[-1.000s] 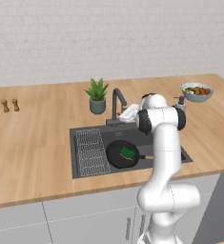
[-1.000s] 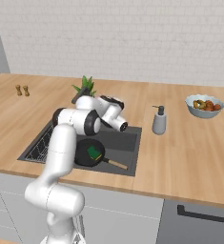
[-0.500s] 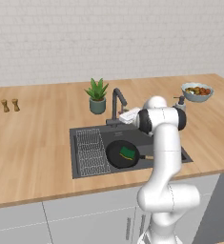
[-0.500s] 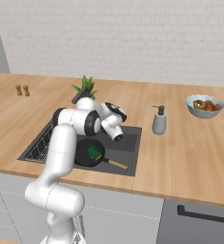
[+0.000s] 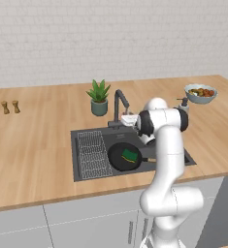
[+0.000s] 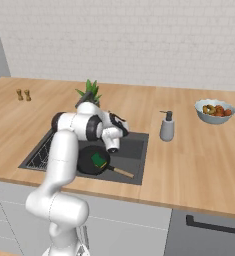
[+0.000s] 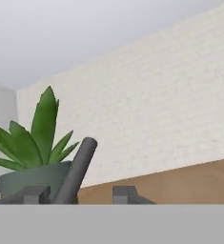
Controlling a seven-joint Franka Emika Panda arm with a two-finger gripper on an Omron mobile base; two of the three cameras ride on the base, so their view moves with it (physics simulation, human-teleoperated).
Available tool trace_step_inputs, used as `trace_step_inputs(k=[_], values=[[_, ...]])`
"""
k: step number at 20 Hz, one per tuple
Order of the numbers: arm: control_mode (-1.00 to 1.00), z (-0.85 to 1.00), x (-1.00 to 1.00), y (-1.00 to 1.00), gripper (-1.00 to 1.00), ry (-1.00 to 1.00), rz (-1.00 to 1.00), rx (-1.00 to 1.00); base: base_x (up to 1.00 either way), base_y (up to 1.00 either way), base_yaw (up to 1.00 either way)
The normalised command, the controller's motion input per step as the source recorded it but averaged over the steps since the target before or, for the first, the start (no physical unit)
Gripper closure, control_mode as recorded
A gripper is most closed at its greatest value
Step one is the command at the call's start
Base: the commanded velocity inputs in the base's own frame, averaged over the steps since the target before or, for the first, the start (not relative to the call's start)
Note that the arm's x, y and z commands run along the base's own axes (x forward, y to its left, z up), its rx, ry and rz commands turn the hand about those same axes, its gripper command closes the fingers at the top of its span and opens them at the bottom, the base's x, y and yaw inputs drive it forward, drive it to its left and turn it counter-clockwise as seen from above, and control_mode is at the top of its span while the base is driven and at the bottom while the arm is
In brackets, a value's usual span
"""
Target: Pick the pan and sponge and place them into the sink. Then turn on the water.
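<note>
Counter front edge (image 5: 62,196): runs nearest the base, with a bare strip of wood between it and the sink's front rim.
Sink (image 5: 86,172): dark basin sunk into the counter; wire rack (image 5: 93,154) fills its left side, the right side is taken by the pan.
Pan (image 5: 120,157): lies flat on the sink floor just right of the rack, its wooden handle (image 6: 121,173) pointing toward the front right corner.
Sponge (image 5: 130,155): green side up, resting inside the pan.
Gripper (image 7: 80,194): at the sink's back rim; in the hand view the two tips stand apart with the faucet lever between them. Whether they press on it I cannot tell.
Faucet (image 5: 119,104): rises from the back rim, spout bent over the basin; its slanted lever (image 7: 77,174) lies close by the left fingertip (image 7: 35,194).
Soap dispenser (image 6: 166,127): on the counter right of the sink, apart from the rim.
Plant (image 5: 99,97): potted, behind the faucet.
Fruit bowl (image 6: 215,111): far right; open wood lies between it and the dispenser.
Shakers (image 5: 10,106): two, far left, wide bare counter around them.
Wall (image 5: 110,38): pale brick closes the counter's back edge.
Writing: none legible on any item.
</note>
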Motion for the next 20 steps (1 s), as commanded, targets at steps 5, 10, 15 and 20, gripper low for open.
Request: trace_step_inputs(k=[5,10,15,20], values=[[-1.00,0.16,0.01,-1.00,1.00,0.02,-0.07,0.25,0.00,0.00,0.00],[-1.00,0.27,0.00,-1.00,1.00,0.01,0.00,0.34,0.00,0.00,0.00],[-1.00,0.76,-0.22,-0.98,1.00,0.00,0.03,0.41,0.00,0.00,0.00],[-1.00,0.94,-0.48,-0.88,1.00,-0.05,0.06,0.38,0.00,0.00,0.00]])
